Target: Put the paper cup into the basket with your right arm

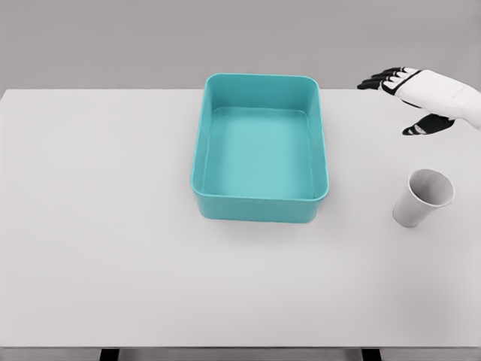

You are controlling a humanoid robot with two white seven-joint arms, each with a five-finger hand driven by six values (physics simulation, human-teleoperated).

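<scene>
Right of the teal basket point(260, 203), upright paper cup point(422, 198) below spread right hand point(409, 94).

You see a teal basket point(260, 203) on the white bench point(98, 226). The paper cup point(422, 198) stands to its right. Your right hand point(409, 94) hangs above the cup, fingers spread.

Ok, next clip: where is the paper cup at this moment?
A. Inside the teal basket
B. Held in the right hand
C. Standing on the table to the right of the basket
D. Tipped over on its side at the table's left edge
C: the paper cup stands mouth up on the table, apart from the basket, while the right hand hovers beyond it, fingers spread and holding nothing.
</scene>
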